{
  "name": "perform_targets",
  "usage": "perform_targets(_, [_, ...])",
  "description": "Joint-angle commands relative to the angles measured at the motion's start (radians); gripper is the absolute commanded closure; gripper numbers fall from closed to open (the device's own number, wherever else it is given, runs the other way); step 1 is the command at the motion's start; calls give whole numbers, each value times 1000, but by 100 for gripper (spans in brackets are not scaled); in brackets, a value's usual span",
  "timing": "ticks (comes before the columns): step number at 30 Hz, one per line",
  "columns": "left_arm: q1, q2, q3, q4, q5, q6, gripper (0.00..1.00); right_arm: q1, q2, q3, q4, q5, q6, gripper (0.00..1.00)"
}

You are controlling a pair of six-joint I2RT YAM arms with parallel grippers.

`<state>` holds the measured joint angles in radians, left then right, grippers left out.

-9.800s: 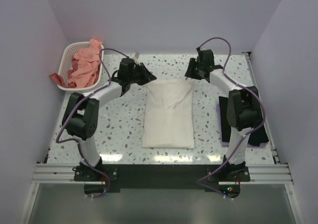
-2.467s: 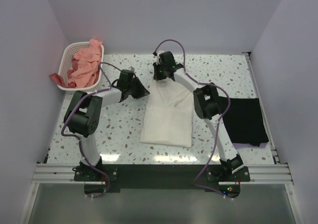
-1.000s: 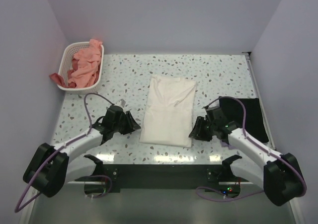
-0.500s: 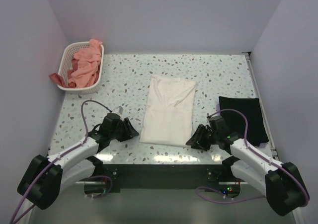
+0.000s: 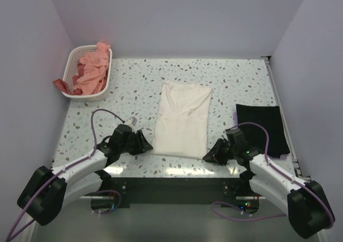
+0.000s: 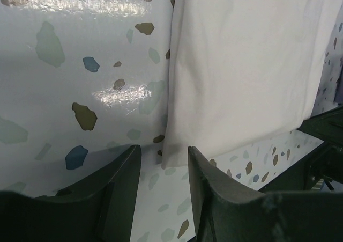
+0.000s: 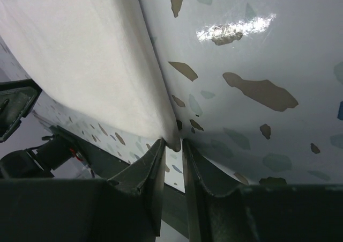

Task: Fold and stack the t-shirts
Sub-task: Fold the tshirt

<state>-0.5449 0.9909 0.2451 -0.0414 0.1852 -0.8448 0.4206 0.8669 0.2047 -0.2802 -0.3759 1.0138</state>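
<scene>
1. Two arms reach low over the desk [image 5: 128, 86] in the top view; the cream-white t-shirt [image 5: 182, 118] lies folded in a long rectangle at the middle; the left tool [image 5: 143, 144] is at its near left corner, the right tool [image 5: 210, 156] at its near right corner; a black t-shirt [image 5: 261, 126] lies flat by the right edge; salmon-pink t-shirts [image 5: 88, 70] are heaped in the white basket [image 5: 102, 94] at the far left corner.
2. Over to the left wrist: the left tool [image 6: 163, 151] stands apart, both fingers [image 6: 123, 183] low over the speckled desk; the shirt's near corner sits right in the gap between their tips; they are not closed on the cloth.
3. Right wrist: the right tool [image 7: 172, 143] has its fingers close together, only a thin slit between them; the shirt's corner lies right at their tips; whether the cloth is pinched, I cannot tell.
</scene>
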Motion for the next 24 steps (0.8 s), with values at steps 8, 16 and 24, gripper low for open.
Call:
perform_targets(8, [-55, 22, -46, -95, -53, -7, 55, 4, -8, -45, 6, 58, 51, 77])
perform_targets(16, [-70, 12, -44, -133, -49, 1, 54, 4, -91, 13, -88, 123, 17, 96])
perform_targets(24, [-125, 41, -53, -83, -13, -43, 54, 4, -108, 38, -105, 120, 0, 99])
